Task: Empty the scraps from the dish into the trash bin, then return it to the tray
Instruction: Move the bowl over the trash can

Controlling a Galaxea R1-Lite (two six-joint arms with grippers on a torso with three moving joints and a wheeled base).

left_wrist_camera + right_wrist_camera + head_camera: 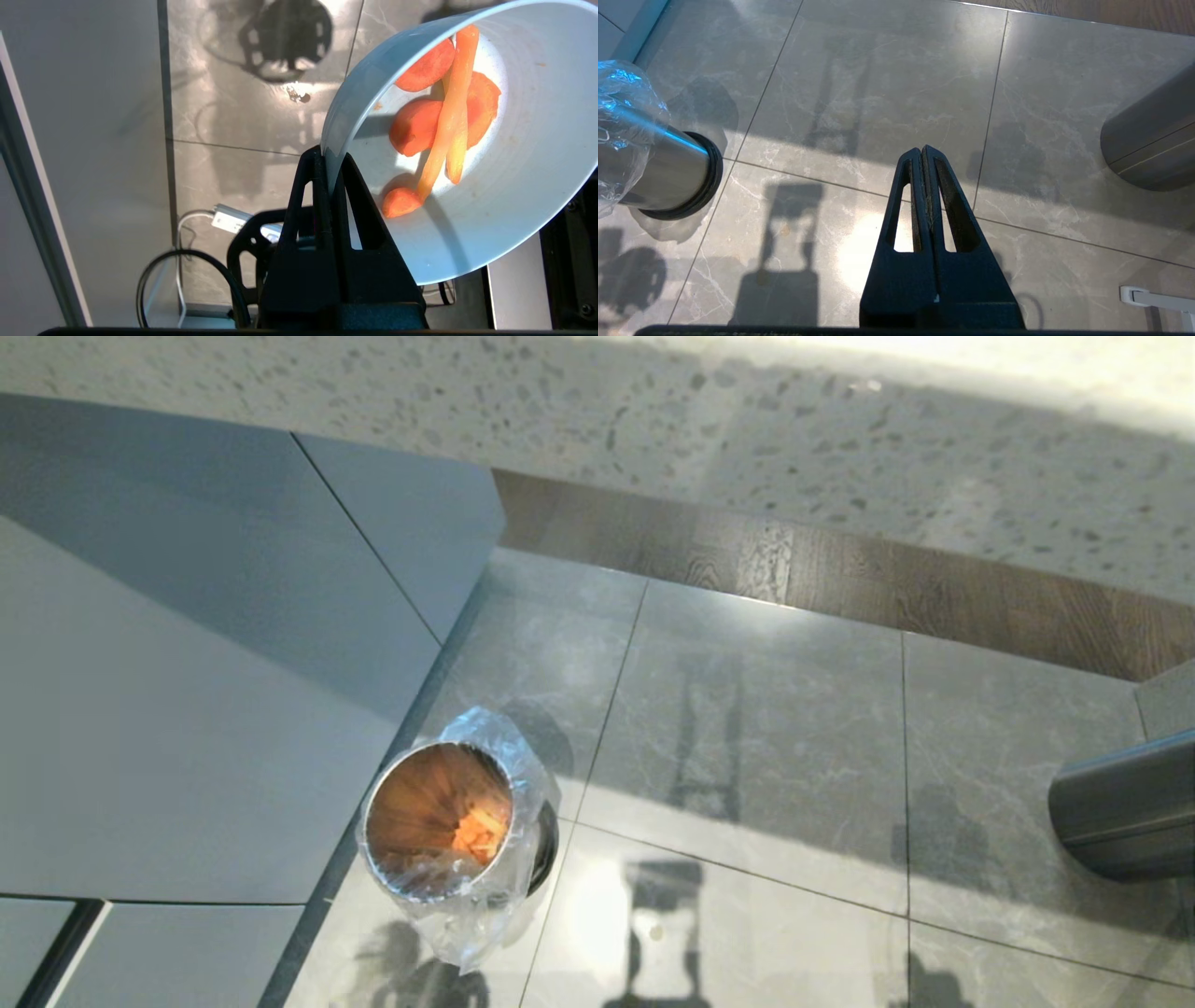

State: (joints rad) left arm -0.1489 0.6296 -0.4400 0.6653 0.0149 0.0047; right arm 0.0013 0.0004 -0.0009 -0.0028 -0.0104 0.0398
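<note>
Left hand was clamped tight on rim of small round light-blue dish, tilted, w/ orange chunks & pale sticks of scraps inside; only left wrist view showed this. Head view showed shiny metal trash bin w/ clear liner on grey tiled floor. Right hand hung fully closed, empty, above floor.

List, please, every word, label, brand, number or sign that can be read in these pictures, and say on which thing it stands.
There is no readable text in any view.
The bowl held by the left gripper, the metal bin with its plastic liner, the right gripper, the grey bin and the white plug strip on the floor all show no writing.
</note>
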